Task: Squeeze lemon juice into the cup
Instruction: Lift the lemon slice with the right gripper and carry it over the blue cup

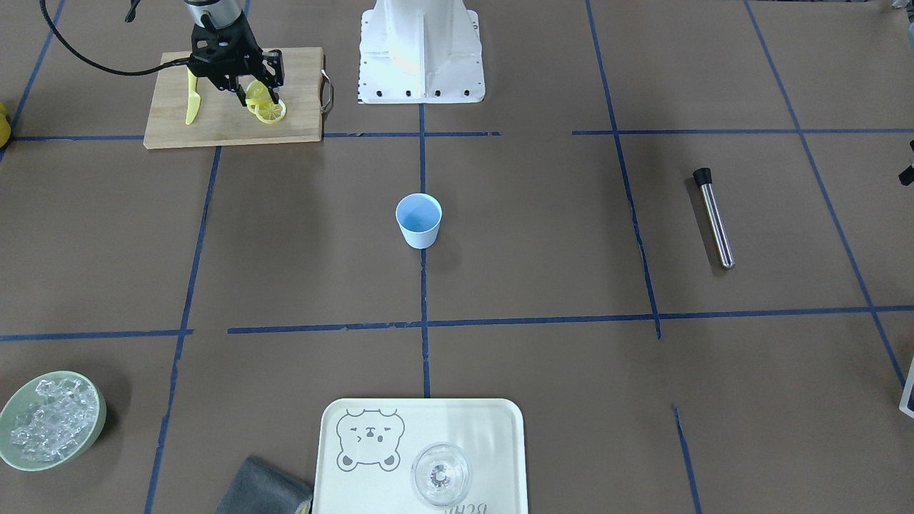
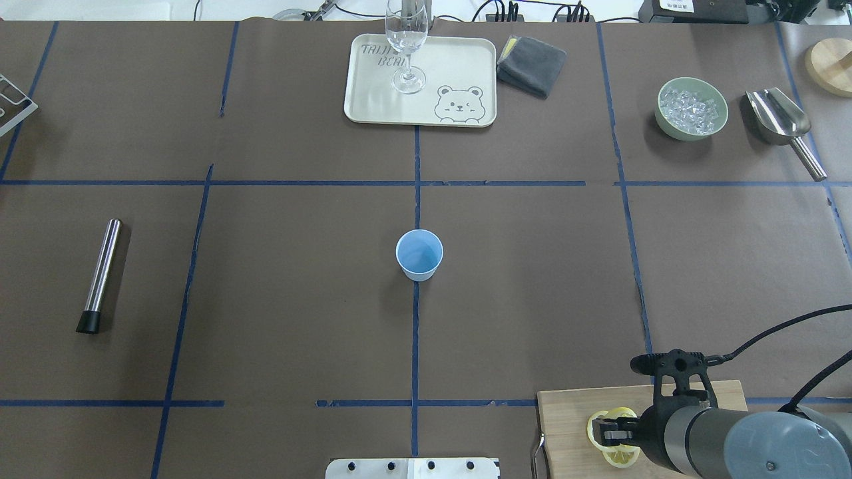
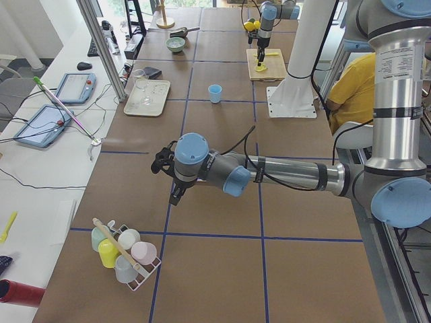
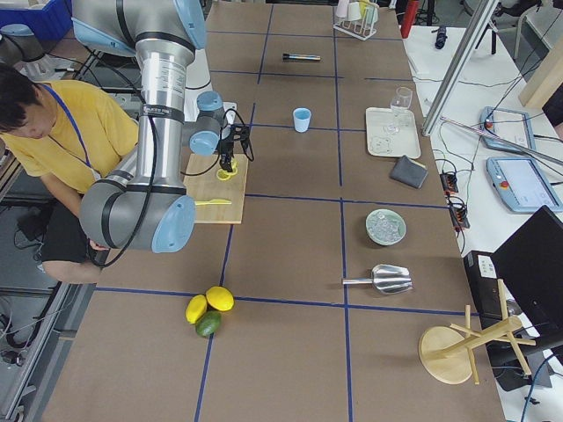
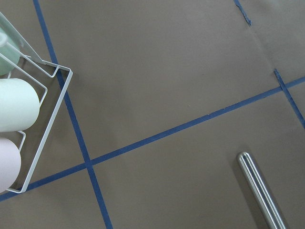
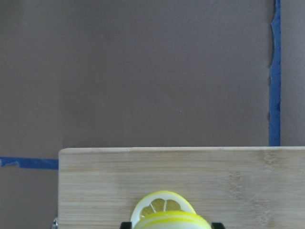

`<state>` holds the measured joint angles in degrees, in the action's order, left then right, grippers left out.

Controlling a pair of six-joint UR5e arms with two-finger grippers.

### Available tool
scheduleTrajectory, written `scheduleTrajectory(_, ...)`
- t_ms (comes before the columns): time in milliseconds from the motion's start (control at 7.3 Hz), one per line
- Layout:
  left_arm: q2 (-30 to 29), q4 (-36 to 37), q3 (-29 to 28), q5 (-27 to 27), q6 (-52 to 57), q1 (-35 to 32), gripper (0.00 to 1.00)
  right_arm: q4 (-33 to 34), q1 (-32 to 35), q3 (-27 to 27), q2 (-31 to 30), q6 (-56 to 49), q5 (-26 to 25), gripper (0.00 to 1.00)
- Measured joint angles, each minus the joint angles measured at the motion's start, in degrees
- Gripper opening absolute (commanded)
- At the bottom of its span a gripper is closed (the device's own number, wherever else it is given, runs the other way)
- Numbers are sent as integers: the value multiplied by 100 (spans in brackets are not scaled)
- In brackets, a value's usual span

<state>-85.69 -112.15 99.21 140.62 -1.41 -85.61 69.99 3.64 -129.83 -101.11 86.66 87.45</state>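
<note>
The right claw (image 1: 253, 88) hangs over the board (image 1: 300, 107) at the robot's near right corner of the bench (image 1: 543, 235). It looks clenched on the lemon (image 6: 170, 220). The wrist view shows the slice's rind edge-on between the two dark fingertips, and it sits slightly above another slice (image 1: 272, 111) that lies flat on the wood. The knife (image 1: 191, 100) lies just beside them, on the board's outer side.

The cup (image 1: 419, 235) stands upright and alone at the bench's centre, well apart from the board, and nothing can be made out inside it.

I judge the step in hand to be lifting the lemon clear and carrying it over. To do this well:

- Rise straight up first, so that the held slice does not drag its neighbour off the board.
- Keep the grip firm enough to hold a thin, slippery disc, but do not crush it yet, or juice is lost on the way.
- Stop with the lemon centred over the cup's mouth and low above the rim before tightening. The slice is narrower than the opening, so drips should fall inside.
- Do not touch the cup. It is light and would tip easily.

The left claw (image 3: 176, 191) hovers far off by the wire rack (image 5: 45, 143), and it is wide open.
</note>
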Motion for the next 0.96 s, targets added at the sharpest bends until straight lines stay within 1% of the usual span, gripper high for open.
scheduleTrajectory(274,0,0,2,0,0,0,100,29,212,-153,145,0,29,62)
scheduleTrajectory(548,2,0,5,2,-2,0,100,268,660,-132,707,0,221,62)
scheduleTrajectory(685,6,0,6,4,-4,0,100,651,934,-17,1245,0,344,62)
scheduleTrajectory(959,19,0,-3,5,-1,0,100,1567,1424,640,2789,37,486,63)
